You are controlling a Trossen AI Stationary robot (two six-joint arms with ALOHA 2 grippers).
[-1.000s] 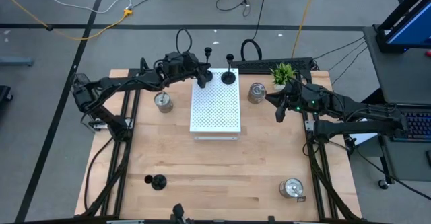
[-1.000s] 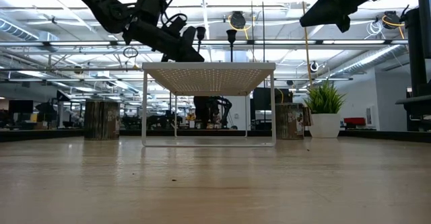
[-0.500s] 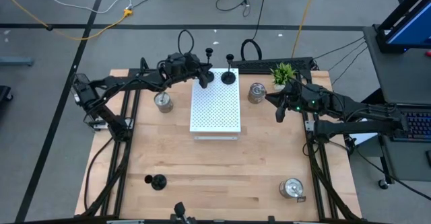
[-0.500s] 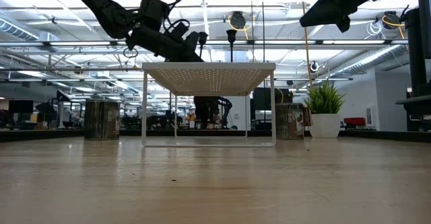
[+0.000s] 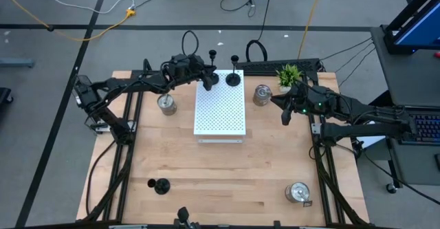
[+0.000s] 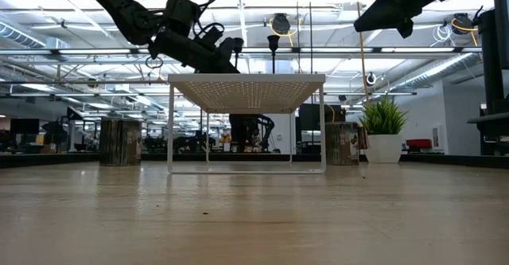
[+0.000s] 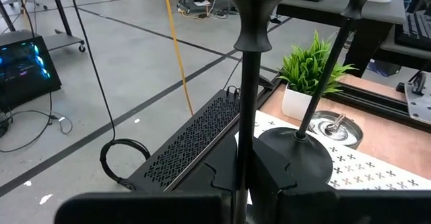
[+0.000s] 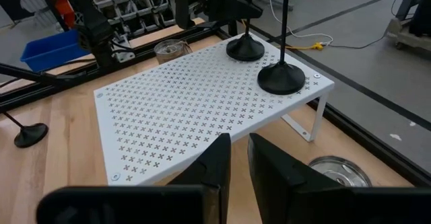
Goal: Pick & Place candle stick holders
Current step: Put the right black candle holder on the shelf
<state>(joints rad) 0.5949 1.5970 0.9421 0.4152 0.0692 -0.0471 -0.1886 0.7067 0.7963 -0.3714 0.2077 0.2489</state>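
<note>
My left gripper (image 5: 205,80) is shut on a black candle stick holder (image 7: 248,96) at the far left corner of the white perforated board (image 5: 220,112). A second black holder (image 5: 234,78) stands on its round base on the board next to it. A third black one (image 5: 159,185) stands on the table at the near left. Silver-glass holders stand left of the board (image 5: 166,104), right of it (image 5: 262,93) and at the near right (image 5: 298,192). My right gripper (image 5: 282,111) hovers right of the board, open by a narrow gap and empty. My left gripper pinches the holder's thin stem (image 7: 244,150) between its two fingers, in the stem's lower half. The fingers come about level from the table's left and lie across the stem. The holder stands upright, and in the right wrist view its round base (image 8: 244,49) sits on the board.
A small green potted plant (image 5: 289,74) stands at the far right, just behind my right gripper. A black perforated rail (image 5: 275,65) runs along the far edge. Bare wood (image 5: 227,174) lies between the board and the near edge.
In the low view my left gripper has come down a little, still shut on the black holder's stem. The holder has stayed at the board's far left corner.
</note>
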